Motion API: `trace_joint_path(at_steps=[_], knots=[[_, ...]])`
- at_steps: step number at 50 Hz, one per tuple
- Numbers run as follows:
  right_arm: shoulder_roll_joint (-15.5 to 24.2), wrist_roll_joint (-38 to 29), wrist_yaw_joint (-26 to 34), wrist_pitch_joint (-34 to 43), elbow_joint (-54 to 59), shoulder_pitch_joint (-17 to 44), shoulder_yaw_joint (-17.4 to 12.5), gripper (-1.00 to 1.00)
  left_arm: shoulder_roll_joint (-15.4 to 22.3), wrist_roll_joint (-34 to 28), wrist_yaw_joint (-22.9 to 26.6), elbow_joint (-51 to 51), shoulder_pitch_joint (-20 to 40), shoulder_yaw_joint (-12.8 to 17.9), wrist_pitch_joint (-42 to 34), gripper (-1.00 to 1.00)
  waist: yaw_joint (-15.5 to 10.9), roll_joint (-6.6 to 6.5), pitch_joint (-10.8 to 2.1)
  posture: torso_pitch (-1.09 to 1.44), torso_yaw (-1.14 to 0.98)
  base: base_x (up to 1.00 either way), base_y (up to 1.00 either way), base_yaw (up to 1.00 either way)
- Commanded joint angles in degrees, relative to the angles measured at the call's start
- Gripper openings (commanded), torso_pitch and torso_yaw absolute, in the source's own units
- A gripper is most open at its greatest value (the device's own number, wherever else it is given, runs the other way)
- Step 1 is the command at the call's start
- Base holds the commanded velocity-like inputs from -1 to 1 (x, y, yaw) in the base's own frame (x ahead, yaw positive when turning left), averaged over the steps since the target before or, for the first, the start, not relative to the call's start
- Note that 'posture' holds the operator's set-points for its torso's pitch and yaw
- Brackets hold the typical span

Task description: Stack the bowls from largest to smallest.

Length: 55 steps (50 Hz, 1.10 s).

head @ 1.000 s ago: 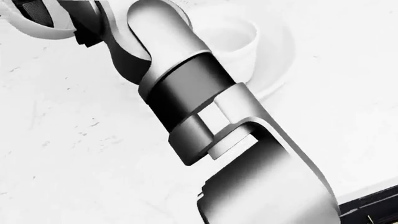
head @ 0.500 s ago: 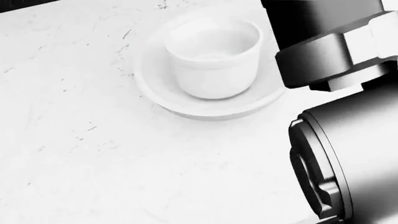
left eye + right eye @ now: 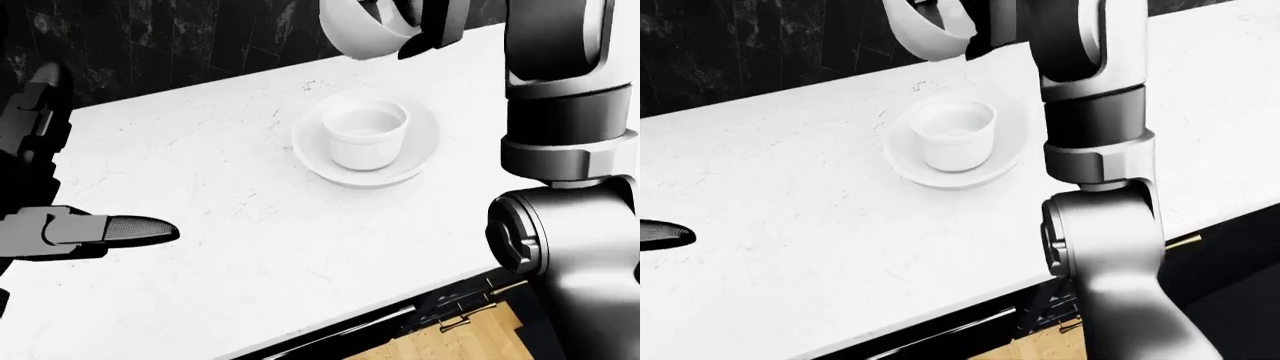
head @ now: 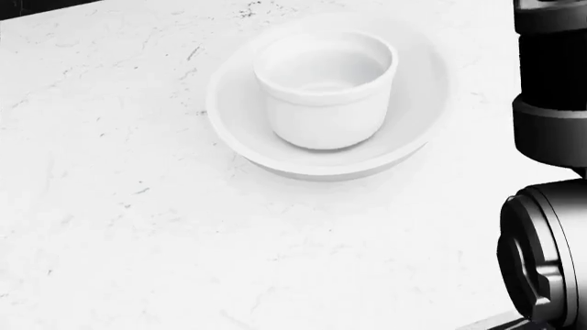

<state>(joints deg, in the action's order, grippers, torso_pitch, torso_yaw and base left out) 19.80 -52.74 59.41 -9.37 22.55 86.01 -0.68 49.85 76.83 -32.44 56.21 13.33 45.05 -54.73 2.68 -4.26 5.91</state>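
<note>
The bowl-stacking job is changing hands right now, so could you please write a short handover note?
Right hand: raised at the top of the left-eye view, holding a white bowl above the white marble counter; its finger closure is not clear.
Left hand: at the left edge, low over the counter, holding nothing, fingers extended.
On the counter: a small deep white cup-shaped bowl sits upright inside a wide shallow white bowl.
Done: those two are nested.
Left: the held bowl is not yet stacked; judge its size against the small one before placing.

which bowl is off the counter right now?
The third bowl, held up by the right hand at the top of the left-eye view; the small bowl sits nested in the wide bowl.
</note>
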Motion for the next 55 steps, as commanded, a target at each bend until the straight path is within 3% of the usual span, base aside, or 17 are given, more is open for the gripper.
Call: trace_joint_path(at_steps=[1, 7, 21, 28, 38, 45, 55], knots=[[0.9, 0.5, 0.0, -0.4, -3.2, 1.3, -1.2, -1.00, 0.8, -1.3, -0.1, -0.1, 0.9, 1.1, 1.3, 1.00, 0.0, -0.10, -1.59, 0.00, 0.00, 0.00, 0.00, 0.00], [1.3, 0.9, 3.6, -0.3, -9.3, -3.9, -1.6, -1.00, 0.1, -2.0, 0.3, 0.2, 1.0, 0.9, 0.9, 1.00, 0.0, 0.01, -1.69, 0.00, 0.00, 0.00, 0.00, 0.00], [2.2, -1.1, 3.5, -4.9, -8.6, -8.1, -1.3, -1.00, -0.2, -1.4, -0.2, 0.8, 0.8, 1.1, 0.8, 1.00, 0.1, -0.06, -2.02, 0.00, 0.00, 0.00, 0.00, 0.00], [0.9, -4.6, 0.3, -7.9, -3.4, -7.6, -0.5, -1.00, -0.9, -2.5, 0.2, 0.9, 0.8, 0.2, 1.0, 1.00, 0.1, -0.17, -2.24, 0.00, 0.00, 0.00, 0.00, 0.00], [-1.4, -8.6, -2.2, -9.9, 1.0, -7.5, 0.5, -1.00, -0.3, -1.2, 0.2, 0.7, 0.5, 2.0, 0.8, 1.00, 0.1, -0.25, -2.41, 0.00, 0.00, 0.00, 0.00, 0.00], [-2.4, -9.8, -2.4, -10.1, 1.8, -7.9, 0.7, -1.00, 0.7, 0.3, -0.1, 0.5, -0.3, 3.8, 1.2, 1.00, 0.0, -0.31, -2.40, 0.00, 0.00, 0.00, 0.00, 0.00], [-1.8, -9.7, 0.7, -11.0, 0.2, -9.0, 0.2, -1.00, 0.6, -0.6, 0.4, 0.2, -0.4, 3.4, 1.6, 1.00, -0.1, -0.21, -2.39, 0.00, 0.00, 0.00, 0.00, 0.00]])
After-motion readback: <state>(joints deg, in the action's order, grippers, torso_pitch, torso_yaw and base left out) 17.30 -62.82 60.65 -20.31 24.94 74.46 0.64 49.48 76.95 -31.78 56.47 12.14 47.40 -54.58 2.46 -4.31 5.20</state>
